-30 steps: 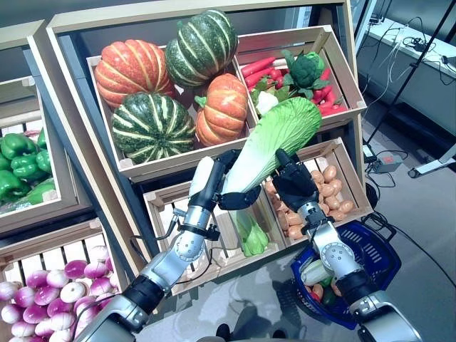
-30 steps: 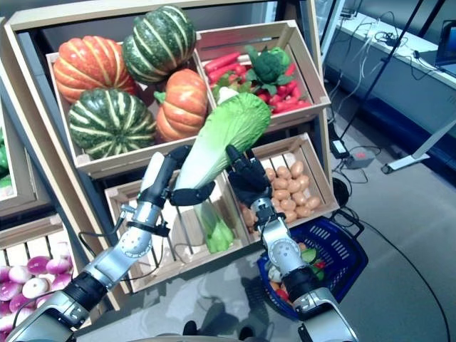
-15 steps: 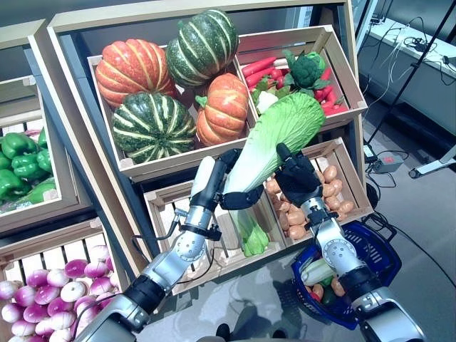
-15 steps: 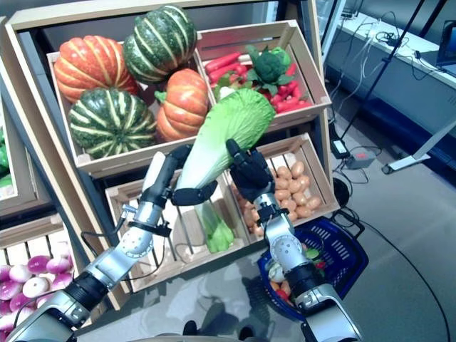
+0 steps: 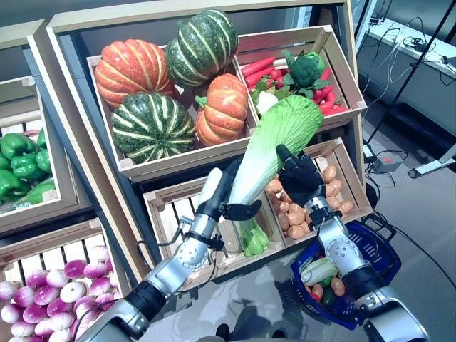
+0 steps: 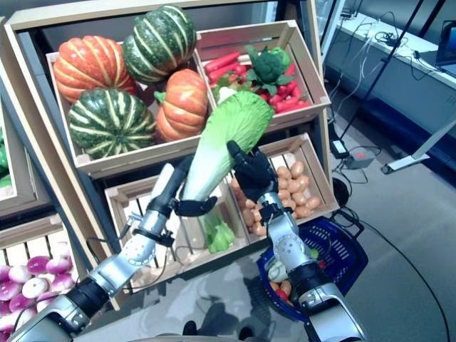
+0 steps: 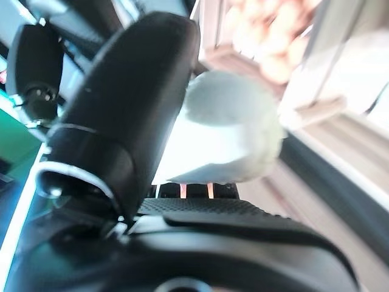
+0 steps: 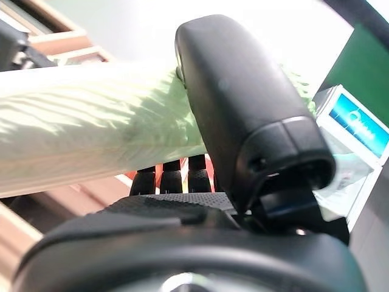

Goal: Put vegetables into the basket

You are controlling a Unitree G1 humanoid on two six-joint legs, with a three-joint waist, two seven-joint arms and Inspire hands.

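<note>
Now you've got your right hand clamped on the napa cabbage: left hand letting go at its 7 o'clock end, right hand mid-stalk, w/ basket at 5 o'clock.

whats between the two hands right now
The napa cabbage: the right hand clasps its leafy middle and the left hand is opening around its pale base, seen in both eye views.

Right hand grips cabbage, left lets go — basket below.

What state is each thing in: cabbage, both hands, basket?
Napa cabbage: lifted clear of the crates, tilted, leafy end up.
Left hand: opening at its white base.
Right hand: shut on its middle.
Blue basket: on the floor, already holding vegetables.
</note>
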